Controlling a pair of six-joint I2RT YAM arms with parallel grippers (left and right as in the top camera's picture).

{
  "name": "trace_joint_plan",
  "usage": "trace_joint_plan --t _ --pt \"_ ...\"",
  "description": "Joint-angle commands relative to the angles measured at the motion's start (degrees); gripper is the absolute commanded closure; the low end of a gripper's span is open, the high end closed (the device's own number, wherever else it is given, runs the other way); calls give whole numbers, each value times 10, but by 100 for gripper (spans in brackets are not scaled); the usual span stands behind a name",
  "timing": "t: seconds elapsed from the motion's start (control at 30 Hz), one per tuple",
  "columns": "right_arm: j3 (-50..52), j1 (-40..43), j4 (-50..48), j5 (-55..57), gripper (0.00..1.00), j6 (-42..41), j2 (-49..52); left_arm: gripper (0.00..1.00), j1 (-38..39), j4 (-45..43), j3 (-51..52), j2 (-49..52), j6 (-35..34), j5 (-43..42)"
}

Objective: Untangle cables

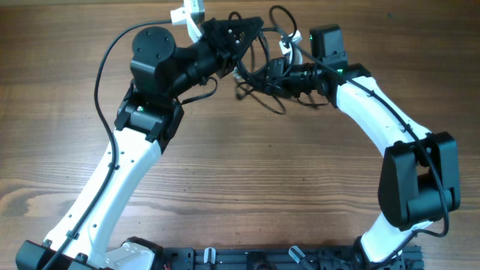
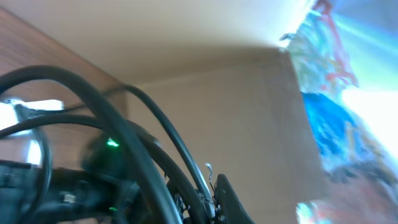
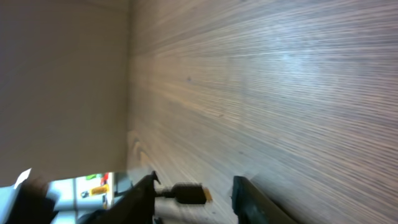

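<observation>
Right fingers (image 3: 249,200) fill the bottom of their wrist view, standing apart well above the tabletop (image 3: 280,93). A small black plug (image 3: 186,194) lies crosswise in the gap. Bare wood shows on either side of it, so they are open around it and grip nothing yet. The plug's tip is gold-coloured metal, and a thin cord leaves its other end toward one finger.

Left fingers (image 1: 238,34) sit over the far middle of the tabletop, closed. I cannot tell whether a strand is pinched in them, since their own view is blurred and crossed by black loops close to the lens.

Outward from both, the cables (image 1: 262,75) show as a loose knot of thin black loops over the far middle of the tabletop, strung between the two pairs of fingers. One loop droops toward the near side.

I judge them light and limp: they will sag, swing and follow any pull rather than hold a shape. The sheath looks smooth, so a pinch on bare cord could slide. A pull mid-strand would likely draw the knot tighter. The plug is the one stiff part and the better hold. It is best taken across its moulded black body, not the metal tip, and led gently back through the loops, since the joint of cord and plug is the weak spot.
</observation>
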State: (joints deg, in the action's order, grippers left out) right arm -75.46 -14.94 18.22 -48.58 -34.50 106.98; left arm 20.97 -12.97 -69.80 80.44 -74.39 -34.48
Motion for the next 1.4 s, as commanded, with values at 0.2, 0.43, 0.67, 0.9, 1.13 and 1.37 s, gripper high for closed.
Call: trace_joint_plan --t 0.2,0.43,0.67,0.9,1.13,1.37 --pt "0 64 88 126 80 32 17 96 -102 -35 -12 -14 -55 -37" --pt "0 124 145 175 88 78 17 96 -191 24 -12 -14 1 -36" --pt "0 141 173 186 92 122 16 96 -203 209 -11 -10 150 -32" --pt "0 146 198 221 96 135 10 96 -181 297 -11 7 307 -14" --pt "0 159 222 194 96 174 2 94 -178 414 -10 19 343 91" --pt "0 157 233 123 96 225 -44 73 -131 465 -10 49 429 90"
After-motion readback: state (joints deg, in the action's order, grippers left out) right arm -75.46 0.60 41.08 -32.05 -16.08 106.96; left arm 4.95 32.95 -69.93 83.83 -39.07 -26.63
